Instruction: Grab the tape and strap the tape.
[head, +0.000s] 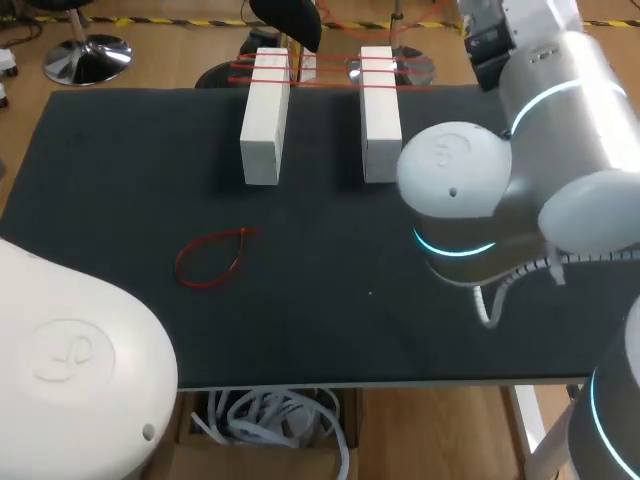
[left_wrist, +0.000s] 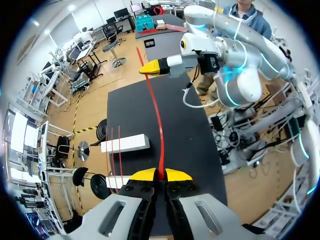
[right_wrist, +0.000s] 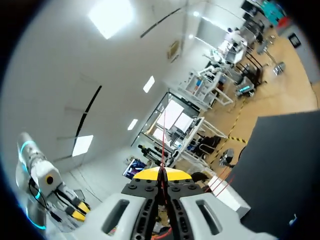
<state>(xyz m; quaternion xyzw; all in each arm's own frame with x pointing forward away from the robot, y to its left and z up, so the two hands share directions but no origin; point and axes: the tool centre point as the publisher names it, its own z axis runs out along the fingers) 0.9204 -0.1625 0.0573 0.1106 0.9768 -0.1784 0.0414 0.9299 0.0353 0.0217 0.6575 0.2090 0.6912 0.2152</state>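
The left hand (left_wrist: 161, 175) is pinched narrow on the red tape (left_wrist: 159, 120): in its wrist view the two yellow tips meet on the strand from either side. From there the tape runs ahead in a taut, nearly straight line above the dark counter (head: 400, 320) to the right hand (right_wrist: 161, 174), which is raised in the air at the other end of the strand. The right hand is likewise closed on the tape. In its own wrist view the yellow tips sit together, with the thin red line coming out between them and leading on ahead.

The left block (head: 265, 120) and the right block (head: 380, 115), both white, lie side by side toward the far edge of the counter, apart from each other and roughly parallel. Red bands (head: 320, 72) cross from one block to the other at their far ends. In the left wrist view the stretched tape passes just beside the end of one block.

A separate red loop (head: 208, 260) lies flat on the counter, nearer than the blocks and on the left arm's side. In the head view the left arm (head: 70, 350) fills the near left corner and the right arm (head: 540, 150) comes in from the right. Neither hand shows in that view.
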